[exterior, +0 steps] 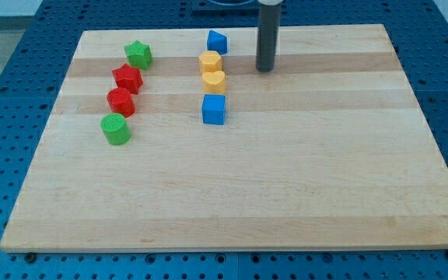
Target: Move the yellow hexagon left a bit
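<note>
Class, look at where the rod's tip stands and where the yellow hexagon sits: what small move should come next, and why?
Probably slide my tip toward the view's left until it meets the yellow hexagon. The tip stands apart from the hexagon, on its right and at about its level, with bare board between, so a leftward push should nudge it left, clear of the blue block above.

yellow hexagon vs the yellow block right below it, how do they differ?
Shape: the yellow hexagon has flat sides; the yellow heart has a notched, rounded outline.
Position: the yellow hexagon sits nearer the view's top, just under the blue block; the yellow heart sits lower, just above the blue cube.
My tip: the hexagon is closer to it; the tip lies to both blocks' right, apart.
Shared: same yellow, similar size, same column.
</note>
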You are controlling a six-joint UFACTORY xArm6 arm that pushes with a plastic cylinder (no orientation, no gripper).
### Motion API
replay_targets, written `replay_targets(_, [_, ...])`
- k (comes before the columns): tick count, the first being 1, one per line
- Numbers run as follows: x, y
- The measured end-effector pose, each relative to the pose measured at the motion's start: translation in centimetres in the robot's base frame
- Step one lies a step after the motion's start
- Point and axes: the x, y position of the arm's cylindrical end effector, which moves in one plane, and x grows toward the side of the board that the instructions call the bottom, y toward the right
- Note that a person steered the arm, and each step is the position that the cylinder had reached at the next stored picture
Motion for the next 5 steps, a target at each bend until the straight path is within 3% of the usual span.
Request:
replay_targets(3, [-0.8, -10.6])
replay_targets(5, [-4.2, -11.3])
